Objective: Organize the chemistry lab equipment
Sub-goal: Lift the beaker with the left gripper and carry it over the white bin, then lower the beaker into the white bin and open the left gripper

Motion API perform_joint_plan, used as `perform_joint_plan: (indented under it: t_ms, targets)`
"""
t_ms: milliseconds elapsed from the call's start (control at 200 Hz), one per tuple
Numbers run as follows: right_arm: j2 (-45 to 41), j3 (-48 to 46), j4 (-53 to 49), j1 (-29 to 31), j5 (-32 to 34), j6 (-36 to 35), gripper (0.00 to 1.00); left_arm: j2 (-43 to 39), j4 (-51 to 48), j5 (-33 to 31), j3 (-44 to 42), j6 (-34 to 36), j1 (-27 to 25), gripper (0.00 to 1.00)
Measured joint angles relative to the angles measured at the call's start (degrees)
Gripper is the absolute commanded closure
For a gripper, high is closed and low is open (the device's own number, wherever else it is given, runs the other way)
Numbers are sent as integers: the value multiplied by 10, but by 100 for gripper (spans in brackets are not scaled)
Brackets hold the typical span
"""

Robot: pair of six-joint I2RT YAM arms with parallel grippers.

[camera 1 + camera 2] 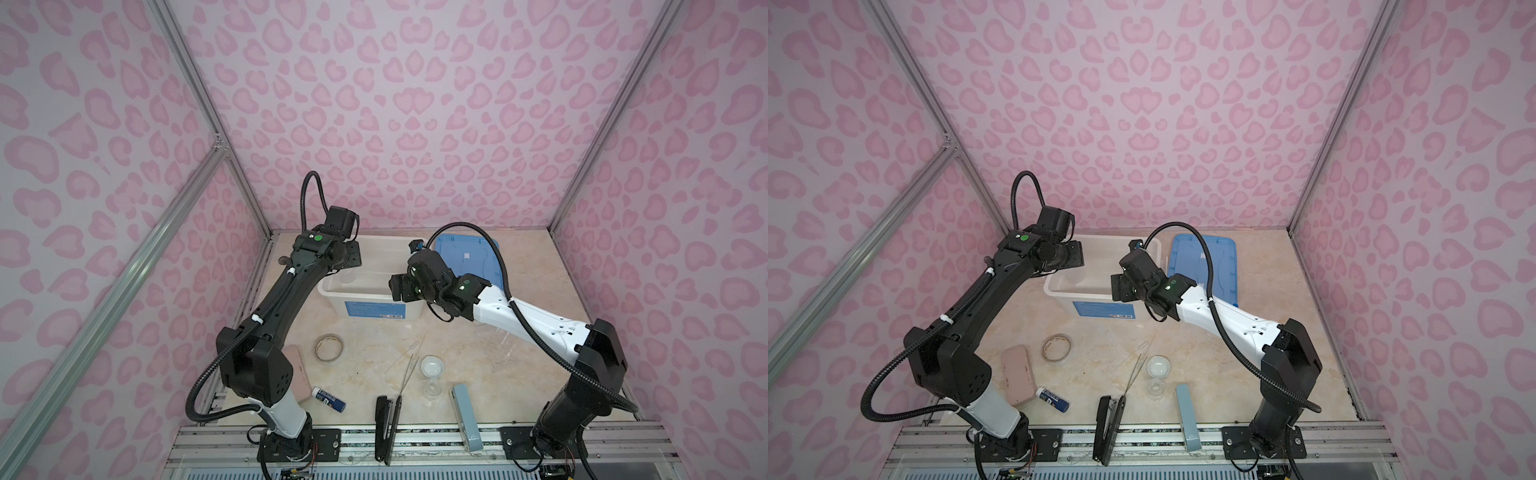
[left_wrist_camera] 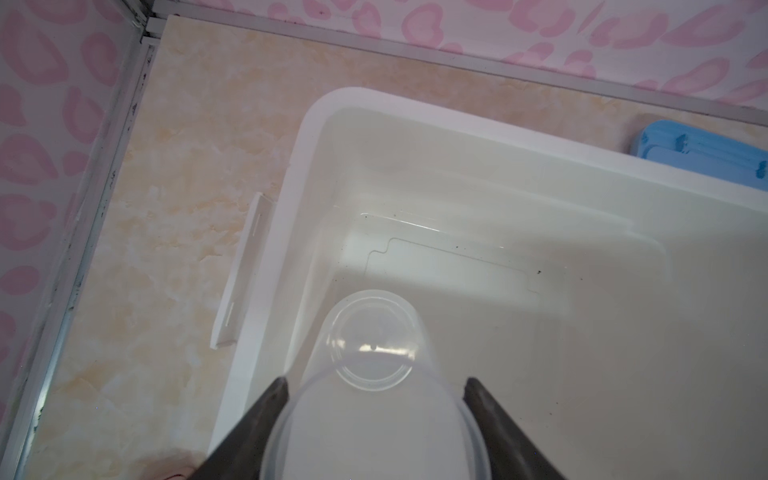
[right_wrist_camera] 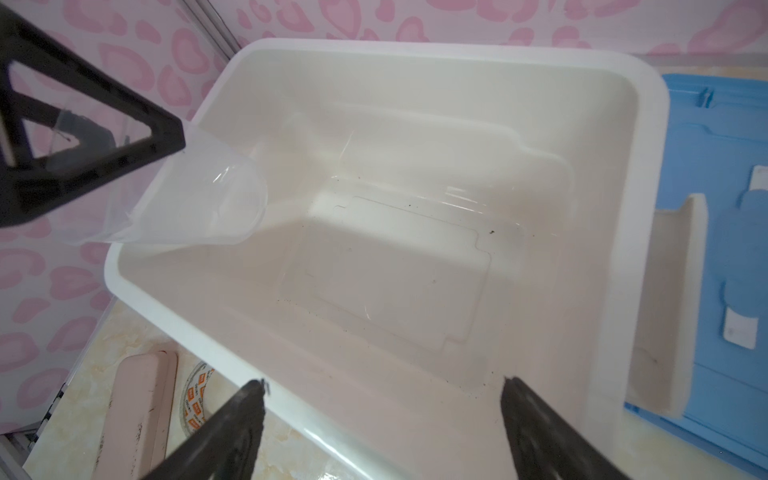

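Near the front of the bench [image 1: 374,345], a small white dish [image 1: 432,366] is lying beside a thin rod [image 1: 407,372]. Farther back, the left tool [image 2: 376,380] is gripping a clear beaker [image 2: 374,328] (tilted, base foremost) over the white bin [image 2: 415,112], while the right tool [image 3: 383,382] is hanging spread and empty above its rim.

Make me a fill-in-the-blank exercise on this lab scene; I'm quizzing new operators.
1. The left gripper holds the clear ____ over the white bin.
2. The right gripper has its jaws ____, holding nothing.
3. The lid lying beside the bin is ____.
Answers: beaker, open, blue.
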Motion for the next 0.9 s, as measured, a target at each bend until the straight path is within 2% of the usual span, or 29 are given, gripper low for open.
perform_joint_plan:
  t_ms: [285, 610, 735, 900]
  targets:
    - [20, 13, -49, -16, -6, 2, 14, 39, 24, 16, -23, 9, 1, 34]
    - [26, 40, -92, -35, 11, -11, 13, 32, 23, 58, -62, -19, -8, 34]
    - [21, 48, -89, -19, -3, -31, 12, 42, 21, 57, -50, -15, -6, 34]
    - [0, 60, -70, 7, -13, -48, 12, 104, 25, 33, -4, 2, -6, 30]
